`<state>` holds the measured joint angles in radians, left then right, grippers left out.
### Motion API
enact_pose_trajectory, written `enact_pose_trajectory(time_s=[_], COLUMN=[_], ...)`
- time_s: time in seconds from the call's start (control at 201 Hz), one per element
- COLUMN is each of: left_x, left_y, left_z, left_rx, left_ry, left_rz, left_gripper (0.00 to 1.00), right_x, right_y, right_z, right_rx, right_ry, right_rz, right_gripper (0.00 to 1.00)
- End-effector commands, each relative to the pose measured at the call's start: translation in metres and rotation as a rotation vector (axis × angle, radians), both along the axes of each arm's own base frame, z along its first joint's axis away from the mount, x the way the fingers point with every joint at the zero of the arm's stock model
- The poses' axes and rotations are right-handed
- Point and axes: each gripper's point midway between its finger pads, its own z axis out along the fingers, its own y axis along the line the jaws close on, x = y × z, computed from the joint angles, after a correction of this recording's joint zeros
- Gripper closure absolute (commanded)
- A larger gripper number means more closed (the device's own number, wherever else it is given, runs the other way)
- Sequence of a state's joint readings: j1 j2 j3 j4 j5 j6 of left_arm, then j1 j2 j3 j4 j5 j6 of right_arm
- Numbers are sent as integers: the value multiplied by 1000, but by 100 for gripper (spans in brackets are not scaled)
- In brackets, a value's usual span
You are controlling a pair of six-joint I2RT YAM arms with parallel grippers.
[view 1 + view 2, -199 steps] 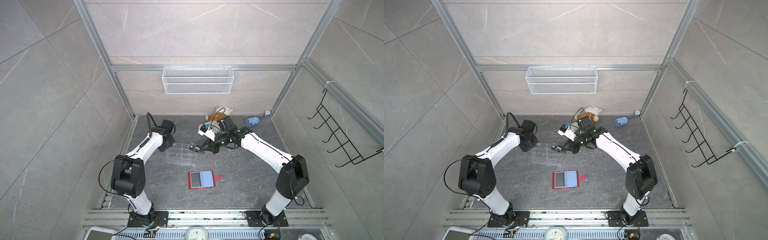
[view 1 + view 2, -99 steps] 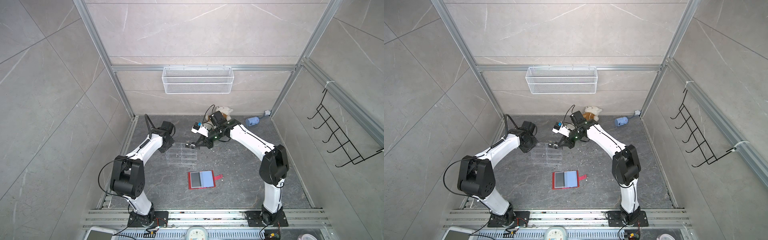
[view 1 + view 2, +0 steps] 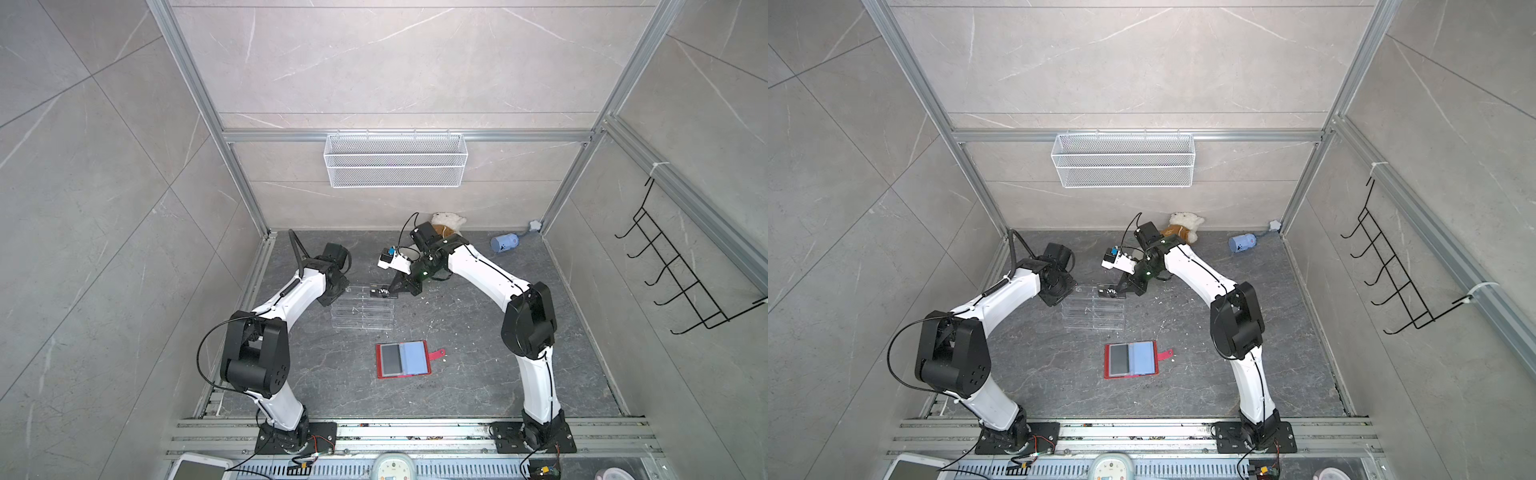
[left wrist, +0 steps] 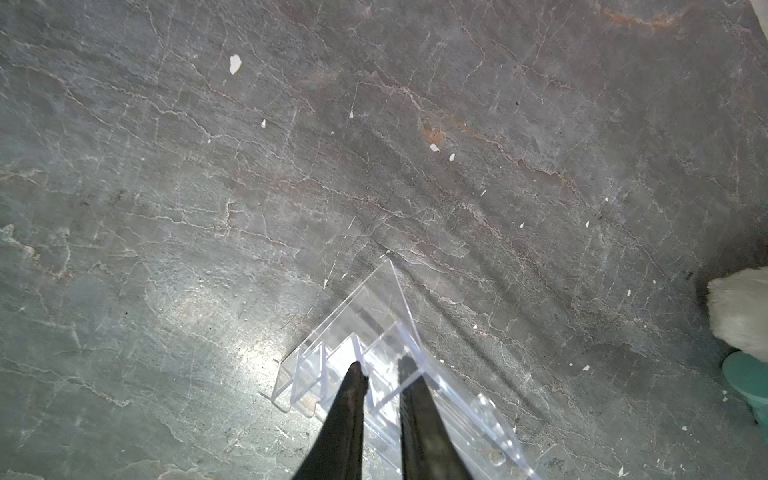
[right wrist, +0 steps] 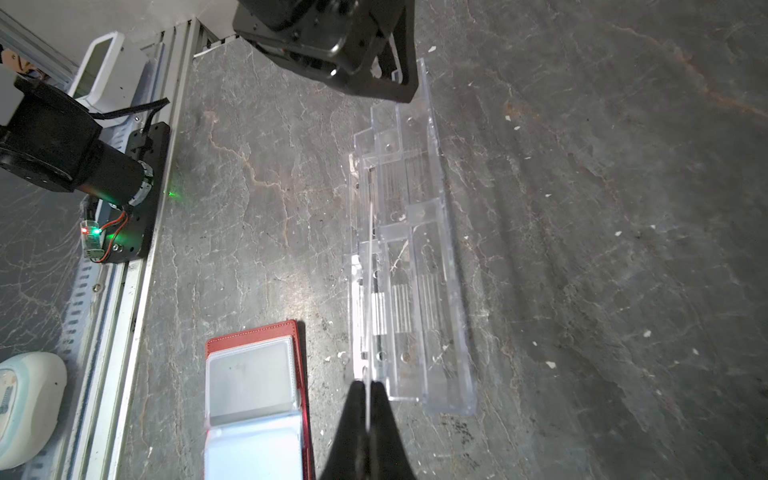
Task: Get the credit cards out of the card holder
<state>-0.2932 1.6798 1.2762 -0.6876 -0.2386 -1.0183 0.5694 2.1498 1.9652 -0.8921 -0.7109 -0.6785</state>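
Observation:
The red card holder point(image 3: 423, 371) point(image 3: 1148, 373) lies open on the floor, with a dark grey credit card point(image 3: 390, 360) in one sleeve and a pale blue sleeve beside it. My right gripper point(image 3: 392, 291) point(image 5: 368, 384) is shut on a black "Vip" credit card point(image 3: 384, 291) point(image 3: 1111, 292). It holds the card over the back tier of the clear acrylic rack point(image 3: 361, 309) point(image 5: 415, 270). My left gripper point(image 4: 382, 365) point(image 3: 1059, 297) straddles the rack's far left corner, fingers a narrow gap apart. Whether they press on the acrylic is unclear.
A plush toy point(image 3: 446, 220) and a blue object point(image 3: 505, 243) lie at the back of the floor. A white wire basket point(image 3: 395, 160) hangs on the back wall and a black hook rack point(image 3: 685, 282) on the right wall. White flecks litter the floor.
My right arm swung its elbow leftward and carried the Vip card a little left, to the rack's back edge. The left arm stayed at the rack's corner.

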Motion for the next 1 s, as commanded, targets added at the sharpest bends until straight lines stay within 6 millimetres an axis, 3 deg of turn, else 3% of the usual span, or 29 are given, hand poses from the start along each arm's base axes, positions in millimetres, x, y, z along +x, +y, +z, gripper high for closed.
enact_pose_trajectory(time_s=[0.0, 0.154, 0.493, 0.647, 0.781, 0.99], left_x=[2, 3, -4, -10, -21, -55], left_y=[-1, -3, 1, 6, 8, 19], left_z=[11, 22, 80, 131, 188, 255], left_rx=[-14, -29, -30, -18, 20, 119], left_ry=[-33, -71, -219, -383, -570, -766], left_rz=[22, 28, 3, -48, -153, -278], left_gripper=[78, 70, 58, 53, 28, 15], right_x=[2, 3, 12, 16, 20, 25], right_y=[2, 6, 9, 12, 12, 14], right_z=[-1, -1, 2, -4, -10, -19], right_rx=[-12, -2, -2, -10, -23, -35], right_ry=[-11, -17, -57, -51, -58, -53], right_rz=[22, 30, 54, 58, 63, 63], right_gripper=[100, 100, 100, 100, 100, 100])
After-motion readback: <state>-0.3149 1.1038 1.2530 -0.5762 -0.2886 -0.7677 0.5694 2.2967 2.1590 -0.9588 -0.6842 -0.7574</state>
